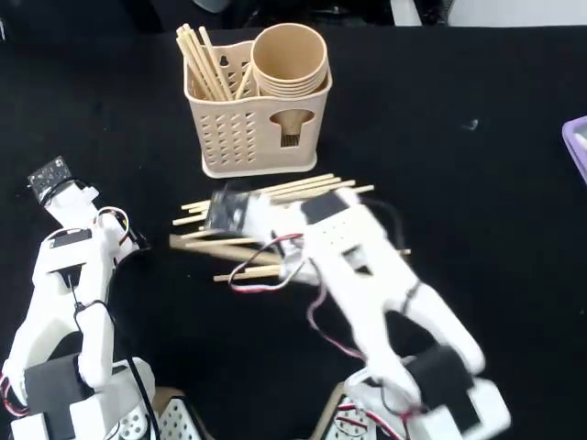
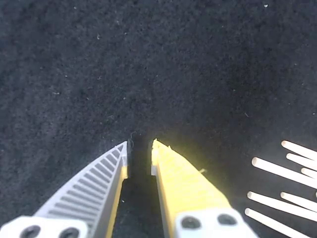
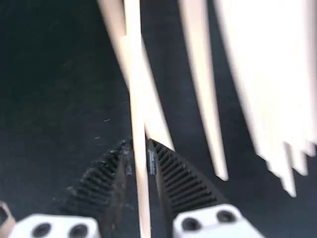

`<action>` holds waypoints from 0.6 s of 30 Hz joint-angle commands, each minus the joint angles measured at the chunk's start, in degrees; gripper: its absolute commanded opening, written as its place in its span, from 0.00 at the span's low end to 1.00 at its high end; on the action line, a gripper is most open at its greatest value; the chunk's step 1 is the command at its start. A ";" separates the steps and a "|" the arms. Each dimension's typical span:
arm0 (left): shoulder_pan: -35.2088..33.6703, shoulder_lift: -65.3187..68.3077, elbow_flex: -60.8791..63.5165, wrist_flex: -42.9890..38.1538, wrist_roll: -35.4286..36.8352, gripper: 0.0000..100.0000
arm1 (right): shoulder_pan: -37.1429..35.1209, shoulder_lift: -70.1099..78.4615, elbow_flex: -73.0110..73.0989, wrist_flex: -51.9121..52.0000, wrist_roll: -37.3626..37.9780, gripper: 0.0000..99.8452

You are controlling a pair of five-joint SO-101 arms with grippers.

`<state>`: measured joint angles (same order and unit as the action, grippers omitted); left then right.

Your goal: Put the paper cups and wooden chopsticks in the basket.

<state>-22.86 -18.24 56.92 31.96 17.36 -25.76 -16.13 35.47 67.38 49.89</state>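
Arms first, from above: the right arm [image 1: 367, 275] stretches forward from the near edge, bent low over the loose chopsticks [image 1: 275, 192] scattered on the black table [image 1: 477, 229] just in front of the basket [image 1: 243, 137]. The left arm [image 1: 69, 275] stands folded at the left with its gripper low, well apart from the pile. The basket is beige plastic with slotted walls and two compartments. One holds a stack of nested paper cups [image 1: 290, 57], about five by their rims. The other holds a bundle [image 1: 204, 64] of some six sticks leaning outward. Roughly ten pale, round wooden sticks lie loose, mostly parallel.

From the left wrist, the left gripper [image 2: 140, 144] hangs over bare, fuzzy table. Its ribbed grey finger and yellow finger are all but closed, with nothing between them. About seven blunt stick ends poke in from the side.

From the right wrist, the right gripper [image 3: 139, 145] pinches a single chopstick [image 3: 134, 74] between black ribbed fingers. More tapered sticks lie beyond, too blurred to count.
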 commanded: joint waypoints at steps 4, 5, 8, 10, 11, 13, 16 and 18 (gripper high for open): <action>-0.04 -0.62 -2.77 0.35 0.09 0.09 | 1.14 -19.30 -3.74 1.32 -7.82 0.01; -0.04 -0.62 -2.77 0.35 0.09 0.09 | 1.14 -21.14 -3.91 1.32 -8.53 0.01; -0.04 -0.62 -2.77 0.35 0.09 0.09 | 1.14 -25.71 -3.91 0.79 -11.25 0.01; -0.04 -0.62 -2.77 0.26 0.09 0.09 | 0.88 -27.82 -4.26 -0.44 -14.42 0.01; -0.04 -0.53 -2.77 0.26 0.09 0.09 | -0.09 -28.88 -4.09 -2.11 -16.35 0.01; -0.04 -0.53 -2.77 0.26 0.09 0.09 | -1.49 -29.93 -4.18 -5.45 -19.78 0.01; -0.04 -0.53 -2.77 0.35 0.09 0.09 | -2.99 -30.46 -4.26 -13.01 -24.00 0.01; -0.04 -0.62 -2.77 0.35 0.09 0.09 | -3.16 -30.37 -3.91 -19.69 -26.81 0.01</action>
<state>-22.86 -18.24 56.92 31.96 17.36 -27.87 -44.26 34.51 56.75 27.12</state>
